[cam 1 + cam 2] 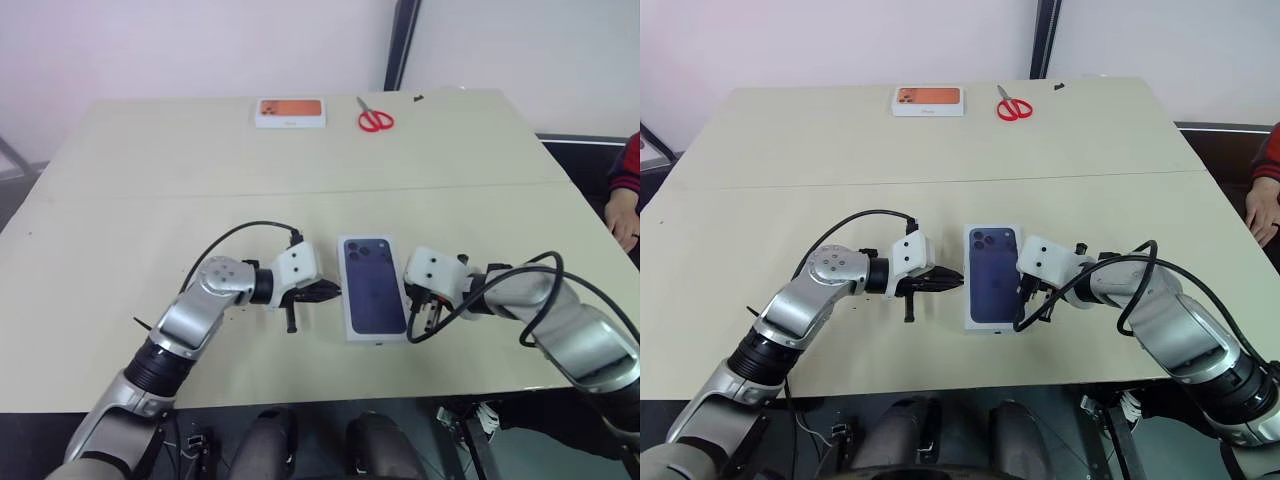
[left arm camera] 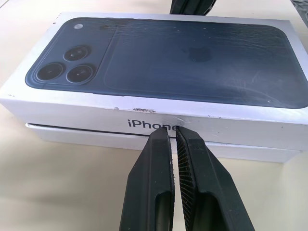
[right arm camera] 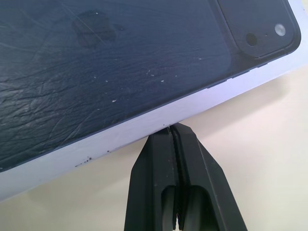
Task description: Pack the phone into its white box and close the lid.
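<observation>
Bright, even indoor light with soft shadows

The tabletop is evenly lit from above; only faint, short shadows lie under the arms. In the wrist views the lid shows a dull sheen that picks out fine scratches, and the near fingers are slightly soft. The head views bow slightly at the edges.

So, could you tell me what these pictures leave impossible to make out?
- The phone: hidden, since the lid covers the white box in every view.
- Lid seating: left wrist view shows the base as a strip below; the far side is hidden.
- Print on the orange-pictured box: too small, eye views.
- Person: cut off by the edge.
</observation>
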Robot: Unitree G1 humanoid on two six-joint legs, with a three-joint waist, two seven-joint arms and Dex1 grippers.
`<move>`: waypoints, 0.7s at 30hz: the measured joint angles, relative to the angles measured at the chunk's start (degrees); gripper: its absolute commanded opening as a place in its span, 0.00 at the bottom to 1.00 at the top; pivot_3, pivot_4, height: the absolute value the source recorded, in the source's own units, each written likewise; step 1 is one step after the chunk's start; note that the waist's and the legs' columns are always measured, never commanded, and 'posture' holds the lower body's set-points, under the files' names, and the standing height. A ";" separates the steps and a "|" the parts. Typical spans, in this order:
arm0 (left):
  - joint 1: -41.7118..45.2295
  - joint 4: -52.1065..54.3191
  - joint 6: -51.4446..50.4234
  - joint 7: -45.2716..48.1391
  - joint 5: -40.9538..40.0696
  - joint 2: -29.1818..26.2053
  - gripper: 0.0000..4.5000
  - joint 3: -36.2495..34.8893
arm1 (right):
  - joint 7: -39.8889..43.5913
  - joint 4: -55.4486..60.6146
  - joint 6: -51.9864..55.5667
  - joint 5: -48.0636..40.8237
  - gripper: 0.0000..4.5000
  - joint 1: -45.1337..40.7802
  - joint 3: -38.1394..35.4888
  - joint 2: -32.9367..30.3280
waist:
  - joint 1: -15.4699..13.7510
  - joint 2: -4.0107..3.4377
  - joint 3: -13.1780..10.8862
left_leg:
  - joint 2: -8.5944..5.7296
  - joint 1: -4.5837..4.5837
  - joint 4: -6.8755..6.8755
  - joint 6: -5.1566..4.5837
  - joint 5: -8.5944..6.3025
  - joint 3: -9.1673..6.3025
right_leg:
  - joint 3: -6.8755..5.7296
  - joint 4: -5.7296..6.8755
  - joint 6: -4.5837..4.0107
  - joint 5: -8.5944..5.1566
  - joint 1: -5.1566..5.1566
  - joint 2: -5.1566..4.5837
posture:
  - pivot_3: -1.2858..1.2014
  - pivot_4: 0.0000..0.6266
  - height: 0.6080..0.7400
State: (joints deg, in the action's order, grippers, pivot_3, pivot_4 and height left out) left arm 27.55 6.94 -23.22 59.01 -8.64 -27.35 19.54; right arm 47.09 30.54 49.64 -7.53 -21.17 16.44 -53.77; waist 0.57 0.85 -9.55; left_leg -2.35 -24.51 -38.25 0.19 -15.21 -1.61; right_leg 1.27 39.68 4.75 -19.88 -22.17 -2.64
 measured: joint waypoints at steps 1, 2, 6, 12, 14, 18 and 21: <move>0.00 0.00 0.00 0.01 0.00 -0.04 0.07 0.00 | 0.00 -0.18 0.00 0.04 0.01 0.00 0.00 0.21 | 0.01 0.00 0.00 | 0.00 0.00 0.00 0.00 0.00 0.00 | 0.00 0.00 0.00 0.00 0.00 0.00 | 0.52 0.24 1.00; 0.00 0.01 0.00 0.03 0.01 -0.08 0.07 0.00 | 0.00 -0.45 0.00 0.05 0.01 0.00 0.00 0.41 | 0.01 0.00 0.00 | 0.00 0.00 0.00 0.00 0.00 0.00 | 0.00 0.00 0.00 0.00 0.00 0.00 | 0.52 0.24 1.00; -0.15 0.37 -0.03 0.18 0.00 -0.44 0.07 0.00 | 0.00 -0.51 0.00 0.15 0.01 -0.02 0.02 0.78 | 0.06 0.00 0.00 | 0.00 0.00 0.00 0.00 0.00 0.00 | 0.00 0.02 0.00 0.00 -0.01 0.00 | 0.52 0.24 1.00; -0.51 1.11 -0.23 0.55 -0.02 -0.83 0.07 -0.01 | 0.02 -0.62 -0.04 0.60 0.01 -0.36 0.07 1.16 | 0.07 0.00 0.00 | 0.00 0.00 0.00 0.00 0.00 0.00 | 0.00 0.02 0.00 0.00 -0.02 0.00 | 0.52 0.24 1.00; -0.78 1.31 -0.27 0.58 -0.03 -1.00 0.07 -0.02 | 0.02 -0.74 -0.07 0.69 0.01 -0.45 0.08 1.46 | 0.07 0.00 0.00 | 0.00 0.00 0.00 0.01 0.00 0.00 | 0.00 0.03 0.00 0.00 -0.02 0.00 | 0.52 0.24 1.00; -0.88 1.58 -0.46 0.58 -0.04 -1.24 0.07 -0.02 | 0.28 -1.02 -0.24 0.72 0.01 -1.07 0.16 1.62 | 0.07 0.00 0.00 | 0.00 0.00 0.00 0.01 0.00 0.00 | 0.00 0.03 0.00 0.00 -0.03 0.00 | 0.52 0.24 1.00; -0.89 1.58 -0.49 0.52 -0.04 -1.27 0.07 -0.02 | 0.41 -1.02 -0.52 0.95 0.01 -1.15 0.16 1.62 | 0.02 0.00 0.00 | 0.00 0.00 0.00 0.01 0.00 0.00 | 0.00 0.03 0.00 0.00 -0.02 0.00 | 0.52 0.24 1.00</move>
State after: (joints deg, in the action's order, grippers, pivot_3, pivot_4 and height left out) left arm 26.65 8.53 -23.71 59.53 -8.68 -28.62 19.52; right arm 47.50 29.52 49.12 -6.58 -22.31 16.60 -52.15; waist 0.58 0.85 -9.55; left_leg -2.35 -24.51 -38.25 0.20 -15.21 -1.61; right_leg 1.27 39.71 4.75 -19.88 -22.19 -2.64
